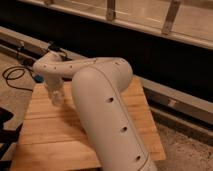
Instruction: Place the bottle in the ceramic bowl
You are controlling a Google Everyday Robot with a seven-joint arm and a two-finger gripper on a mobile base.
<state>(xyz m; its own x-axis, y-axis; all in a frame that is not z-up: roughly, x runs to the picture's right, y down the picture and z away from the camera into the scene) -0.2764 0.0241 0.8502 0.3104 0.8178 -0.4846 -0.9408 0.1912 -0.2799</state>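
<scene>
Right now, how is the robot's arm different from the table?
The arm is white and round; the table is brown and flat. The arm has little dark holes; the table has plank lines. The pincer hangs over the table's far left corner.

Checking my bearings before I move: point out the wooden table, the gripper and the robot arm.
wooden table (pixel 50 137): camera view, bare planks near its front left.
gripper (pixel 55 98): camera view, its lower tip, hanging over the wooden table's far-left part.
robot arm (pixel 107 115): camera view, middle of the big white link.
</scene>
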